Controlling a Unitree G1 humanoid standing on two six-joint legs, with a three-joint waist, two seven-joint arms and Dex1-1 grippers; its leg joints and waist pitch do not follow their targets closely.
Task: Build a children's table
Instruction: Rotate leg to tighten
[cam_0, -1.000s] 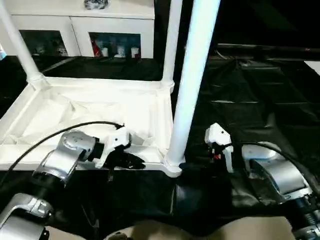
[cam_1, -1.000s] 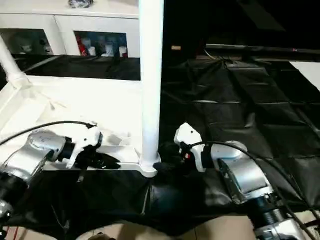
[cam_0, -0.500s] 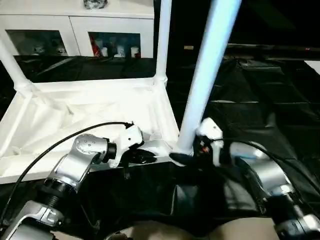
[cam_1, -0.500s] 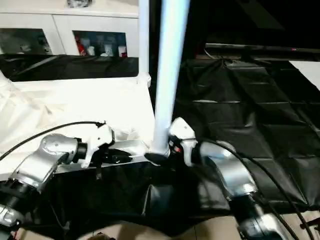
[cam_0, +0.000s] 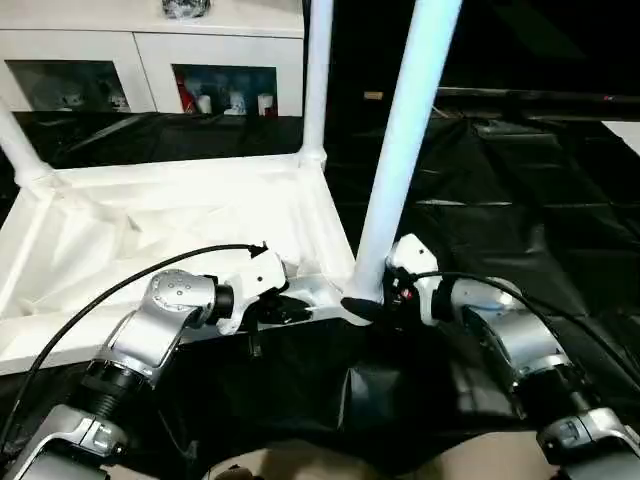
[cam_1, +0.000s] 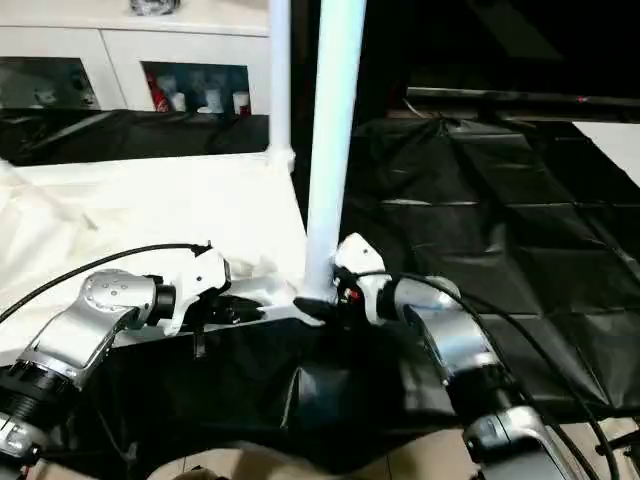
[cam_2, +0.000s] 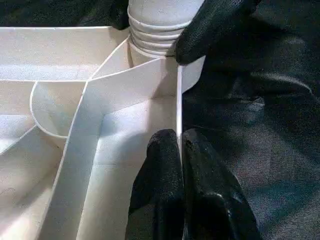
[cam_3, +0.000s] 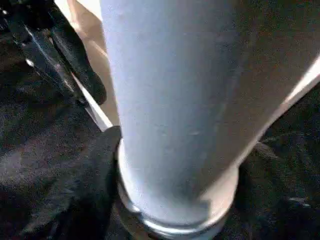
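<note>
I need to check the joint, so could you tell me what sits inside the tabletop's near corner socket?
A white tube leg stands there, its ribbed end partly showing above the tabletop; the socket hides how deep it sits.

Looking along the left gripper (cam_2: 180, 150), I see its two black fingers (cam_2: 162, 190) pinched on the thin white rim wall of the tabletop (cam_2: 75, 165), one pad on each side of the wall. Past them the ribbed underside spreads out, with straight ribs meeting a curved one. At the corner socket the threaded end of a white tube leg (cam_2: 157, 30) sits, its ridges showing. A black finger of the right gripper (cam_2: 210, 27) presses against that leg. Black sheeting (cam_2: 260, 125) lies beside the rim.
</note>
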